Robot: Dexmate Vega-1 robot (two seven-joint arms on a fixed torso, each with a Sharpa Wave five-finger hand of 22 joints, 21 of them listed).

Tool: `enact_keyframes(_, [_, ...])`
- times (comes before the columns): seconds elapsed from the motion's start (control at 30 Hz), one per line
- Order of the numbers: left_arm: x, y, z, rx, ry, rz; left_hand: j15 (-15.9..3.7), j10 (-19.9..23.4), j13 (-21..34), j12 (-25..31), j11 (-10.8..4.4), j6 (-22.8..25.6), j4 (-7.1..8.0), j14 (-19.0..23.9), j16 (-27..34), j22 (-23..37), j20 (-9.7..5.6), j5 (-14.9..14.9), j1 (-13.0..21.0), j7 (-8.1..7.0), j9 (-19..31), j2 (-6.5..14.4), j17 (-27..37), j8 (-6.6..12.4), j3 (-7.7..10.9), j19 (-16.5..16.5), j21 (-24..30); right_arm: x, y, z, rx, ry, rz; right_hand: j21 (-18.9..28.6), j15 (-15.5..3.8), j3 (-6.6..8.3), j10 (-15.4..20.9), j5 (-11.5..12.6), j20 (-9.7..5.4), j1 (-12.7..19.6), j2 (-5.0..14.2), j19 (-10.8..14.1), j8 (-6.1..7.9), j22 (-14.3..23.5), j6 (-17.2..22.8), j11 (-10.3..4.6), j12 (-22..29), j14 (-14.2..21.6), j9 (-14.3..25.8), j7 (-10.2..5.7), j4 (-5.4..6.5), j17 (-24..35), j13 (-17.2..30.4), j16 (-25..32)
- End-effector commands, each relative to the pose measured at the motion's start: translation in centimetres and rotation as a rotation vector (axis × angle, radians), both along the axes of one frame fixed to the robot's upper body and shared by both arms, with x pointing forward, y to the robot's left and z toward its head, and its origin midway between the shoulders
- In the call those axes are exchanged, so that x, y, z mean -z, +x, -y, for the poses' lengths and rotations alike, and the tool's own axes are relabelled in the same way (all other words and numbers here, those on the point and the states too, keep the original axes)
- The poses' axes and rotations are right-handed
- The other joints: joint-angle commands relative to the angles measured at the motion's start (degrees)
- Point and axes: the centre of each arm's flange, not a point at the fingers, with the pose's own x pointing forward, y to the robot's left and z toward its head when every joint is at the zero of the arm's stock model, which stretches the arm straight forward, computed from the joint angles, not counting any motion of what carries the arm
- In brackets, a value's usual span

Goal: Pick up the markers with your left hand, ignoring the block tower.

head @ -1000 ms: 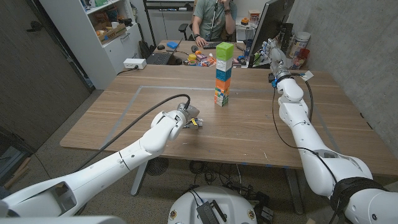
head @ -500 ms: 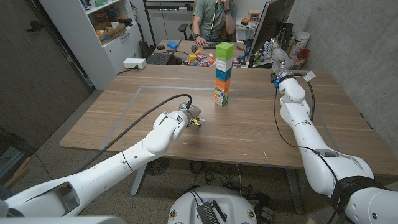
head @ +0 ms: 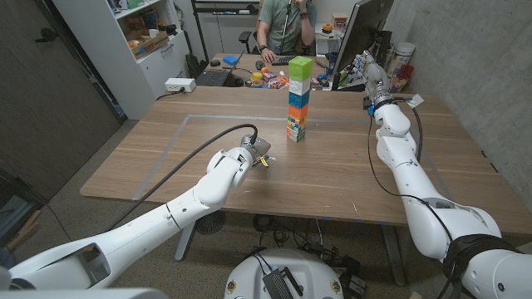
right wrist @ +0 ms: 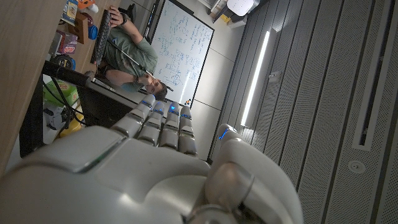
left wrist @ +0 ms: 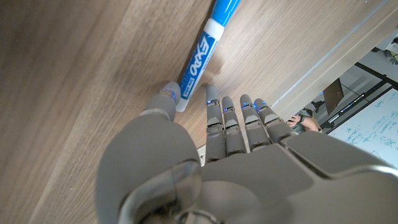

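A white marker (left wrist: 202,50) with a blue cap and blue lettering lies on the wooden table (head: 332,174). In the left wrist view its near end sits between the thumb (left wrist: 166,99) and the straight fingers (left wrist: 239,118) of my left hand (left wrist: 217,143); the thumb tip touches the barrel, and nothing is gripped. In the head view my left hand (head: 252,152) hovers low over the table's middle, a little short and left of the block tower (head: 298,100), with the marker (head: 265,161) peeking out past it. My right hand (head: 371,71) is raised at the far right, holding nothing.
The tall tower of coloured blocks stands upright behind my left hand. A person (head: 287,21) sits behind the table. A laptop (head: 214,77), a white power box (head: 179,84), small clutter (head: 270,79) and a monitor (head: 366,33) line the far edge.
My left hand has crept forward and slightly right, toward the tower. The right arm has drifted a little to the right.
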Motion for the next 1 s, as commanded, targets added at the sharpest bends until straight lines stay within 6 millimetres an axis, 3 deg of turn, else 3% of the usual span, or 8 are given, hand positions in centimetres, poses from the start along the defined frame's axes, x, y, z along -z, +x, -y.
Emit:
enact_keyframes(0.03, [1.0, 0.2, 0.4, -0.002, -0.017, -0.035, -0.09, 0.69, 0.11, 0.43, -0.12, 0.48, 0.32, 0.65, 0.07, 0.09, -0.37, -0.50, 0.61, -0.12, -0.02, -0.49, 0.07, 0.04, 0.23, -0.31, 0.11, -0.1, 0.2, 0.1, 0.000, -0.005, -0.015, 0.25, 0.34, -0.05, -0.31, 0.14, -0.33, 0.08, -0.58, -0.21, 0.45, 0.23, 0.21, 0.06, 0.24, 0.29, 0.10, -0.23, -0.03, 0.12, 0.25, 0.48])
enact_keyframes(0.63, [2.7, 1.4, 0.4, -0.033, -0.018, -0.030, 0.36, 1.05, 0.11, 0.28, 0.43, 1.74, 0.82, 0.55, -0.09, 0.06, 0.38, -1.61, 0.46, 0.32, -0.05, -1.49, 0.10, -0.15, -0.07, -1.79, -0.27, 0.0, 0.5, 0.2, 0.003, 0.010, -0.026, 0.28, 0.52, -0.20, -0.38, 0.17, -0.18, 0.01, -0.60, -0.16, 0.47, 0.23, 0.17, 0.04, 0.25, 0.40, 0.10, -0.15, -0.09, 0.10, 0.26, 0.52])
enact_keyframes(1.0, [2.7, 1.5, 0.6, -0.003, -0.089, -0.012, -0.49, 4.20, 0.10, 0.81, -0.08, 8.41, 0.39, 2.95, 0.42, 0.07, 1.23, -3.60, 5.09, 0.13, 0.05, 0.83, 0.06, 1.07, 2.79, -2.12, 0.06, 0.4, 0.8, 0.6, 0.012, 0.009, -0.041, 0.32, 0.63, -0.30, -0.46, 0.19, 0.08, -0.03, -0.62, -0.07, 0.45, 0.23, 0.09, -0.09, 0.24, 0.50, 0.10, -0.20, -0.13, 0.09, 0.27, 0.54])
